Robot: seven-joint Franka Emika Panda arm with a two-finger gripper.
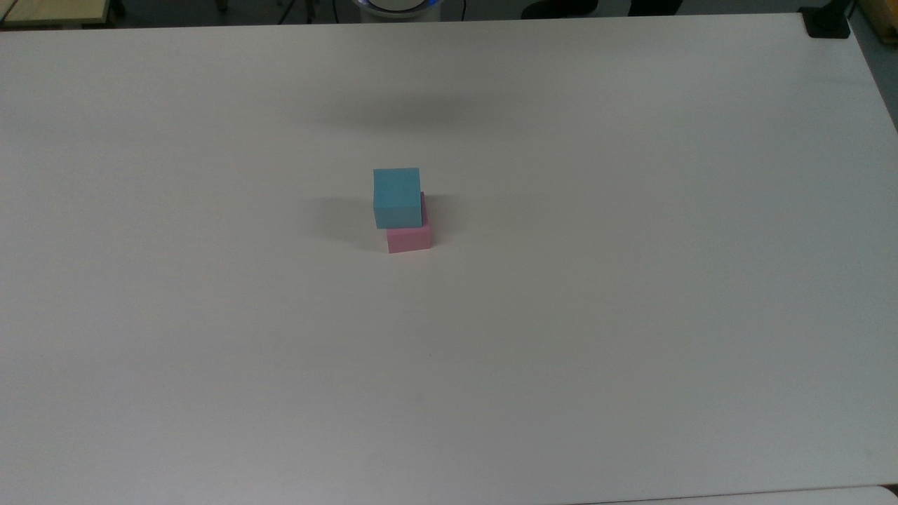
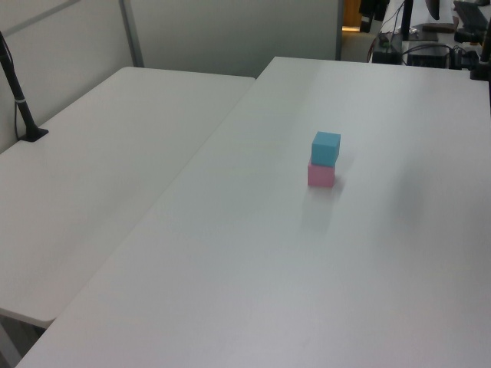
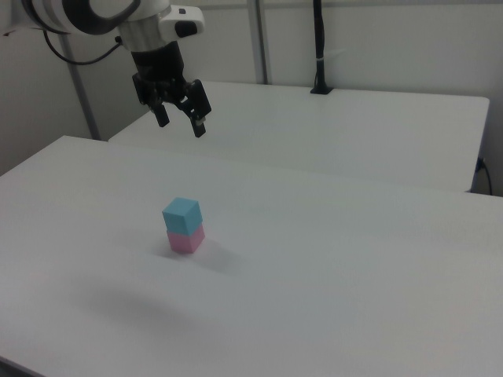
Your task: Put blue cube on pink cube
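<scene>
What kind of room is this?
Probably a robot lab: a robot arm's gripper hangs open over a plain white table holding just a blue cube stacked on a pink cube.

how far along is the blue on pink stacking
Done: the blue cube sits on top of the pink cube, shifted slightly toward the top view's left, so a strip of pink shows at the right. In hand: nothing; the end effector hangs open and empty, well above the table and apart from the stack. Left: nothing apparent; the stack stands on its own.
</scene>
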